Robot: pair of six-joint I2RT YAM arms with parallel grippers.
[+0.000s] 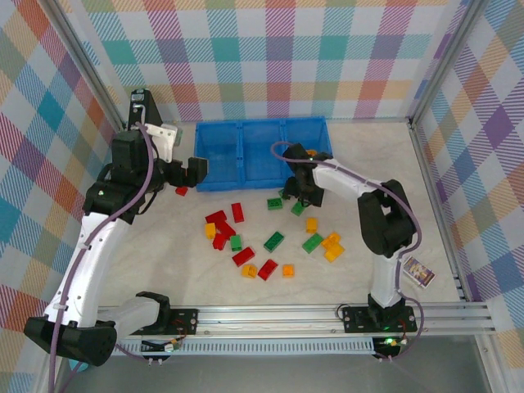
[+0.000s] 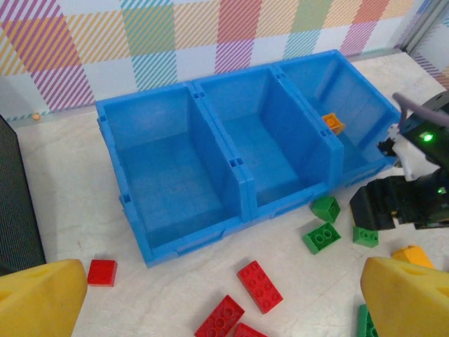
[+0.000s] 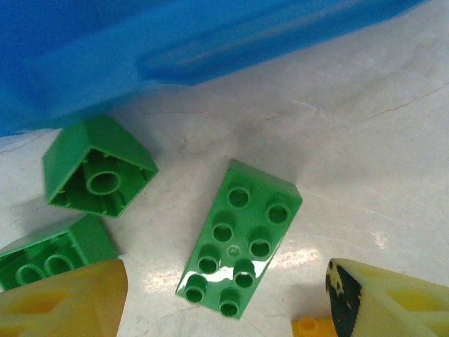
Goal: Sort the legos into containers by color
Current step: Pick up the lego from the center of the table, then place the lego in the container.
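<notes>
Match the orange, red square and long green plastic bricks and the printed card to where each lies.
1 small orange plastic brick
2 small red square plastic brick
3 long green eight-stud plastic brick
4 small printed card

A table, beside right arm's base
B right-end bin of blue plastic tray
C table, under open right gripper
D table, by tray's left front corner

Pairs: 1-B, 2-D, 3-C, 4-A
</notes>
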